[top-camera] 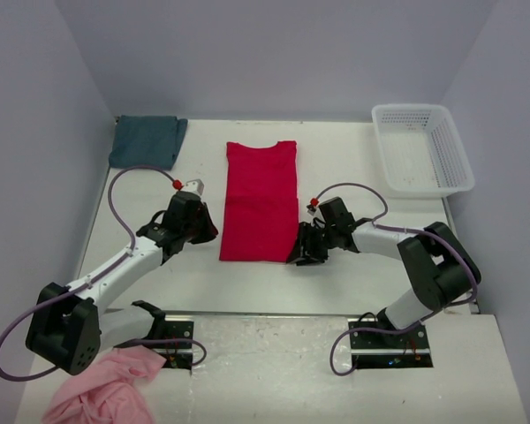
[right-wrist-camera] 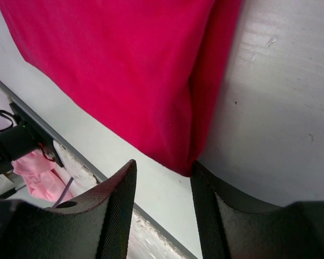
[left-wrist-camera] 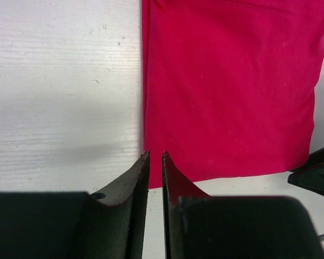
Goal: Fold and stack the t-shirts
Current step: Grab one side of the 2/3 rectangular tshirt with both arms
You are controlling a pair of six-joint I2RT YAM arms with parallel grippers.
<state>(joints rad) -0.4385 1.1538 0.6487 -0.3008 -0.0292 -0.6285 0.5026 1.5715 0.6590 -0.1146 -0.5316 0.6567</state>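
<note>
The left gripper is set narrowly parted (a thin slit), with the red t-shirt spread just ahead, toward its right. The right gripper is set wider, with 1 shirt corner lying at its fingertips.

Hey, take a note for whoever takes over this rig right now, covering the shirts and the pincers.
Left pincer: barely open, empty, at the red t-shirt's near-left corner.
Right pincer: open, empty, at its near-right corner.
The red t-shirt lies in a long strip in the middle of the table; the teal t-shirt lies folded at the far-left corner.
Done: red sides folded in.
Left: fold red shorter, stack both.
</note>
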